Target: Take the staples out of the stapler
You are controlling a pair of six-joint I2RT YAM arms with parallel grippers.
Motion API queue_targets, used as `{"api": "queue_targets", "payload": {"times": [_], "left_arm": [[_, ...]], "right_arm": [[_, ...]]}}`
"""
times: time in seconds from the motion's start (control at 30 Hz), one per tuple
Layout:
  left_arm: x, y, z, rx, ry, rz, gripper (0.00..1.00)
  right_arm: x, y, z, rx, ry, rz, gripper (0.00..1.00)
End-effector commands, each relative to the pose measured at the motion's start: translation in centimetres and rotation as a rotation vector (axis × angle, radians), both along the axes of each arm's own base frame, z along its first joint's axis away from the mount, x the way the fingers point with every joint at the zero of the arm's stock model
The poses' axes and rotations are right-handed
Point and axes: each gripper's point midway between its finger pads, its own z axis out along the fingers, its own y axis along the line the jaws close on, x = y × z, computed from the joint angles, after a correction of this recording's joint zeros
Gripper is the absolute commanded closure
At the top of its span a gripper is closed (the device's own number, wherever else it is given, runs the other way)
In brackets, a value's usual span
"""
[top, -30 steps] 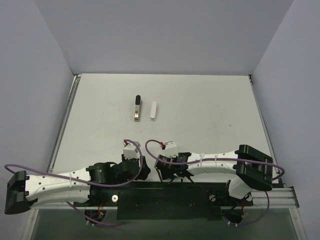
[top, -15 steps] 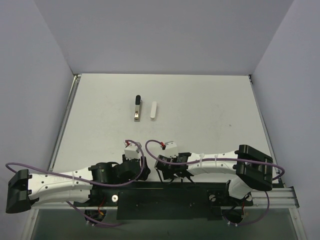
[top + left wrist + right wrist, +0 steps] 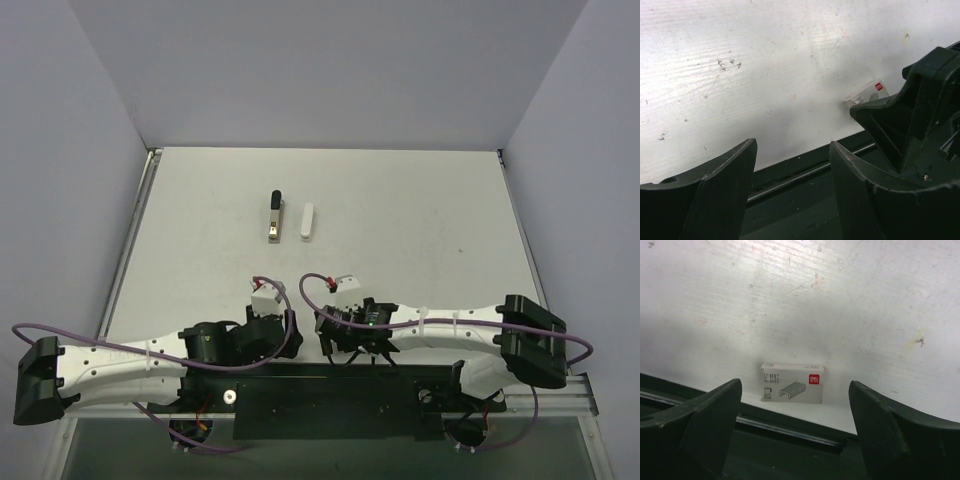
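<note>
The left gripper and right gripper sit low at the near edge of the table, fingers spread, holding nothing. The stapler lies well beyond them, its white shell beside the black-ended metal bar (parallel, not touching).

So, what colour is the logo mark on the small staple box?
Red, on the whitish staple box; the right wrist view shows it best.
</note>
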Motion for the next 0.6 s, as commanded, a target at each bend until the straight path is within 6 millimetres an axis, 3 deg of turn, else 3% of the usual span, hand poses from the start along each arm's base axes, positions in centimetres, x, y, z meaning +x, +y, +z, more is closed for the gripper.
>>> {"api": "queue_targets", "payload": {"times": [0.0, 0.17, 0.27, 0.57], "left_arm": [[1.0, -0.4, 3.1, -0.022, -0.058, 0.013, 0.29], [1.9, -0.3, 5.4, -0.002, -0.114, 0.025, 0.24], [2.5, -0.2, 6.8, 0.015, -0.152, 0.030, 0.14], [4.4, 0.7, 9.4, 0.072, -0.235, 0.078, 0.11]], "right_arm": [[1.3, -1.4, 2.7, 0.003, -0.078, -0.016, 0.13], [3.0, -2.6, 5.3, 0.029, -0.134, -0.008, 0.10], [4.5, -4.1, 6.4, 0.003, -0.177, -0.038, 0.08], [8.3, -8.8, 12.6, -0.076, -0.409, -0.147, 0.04]]}}
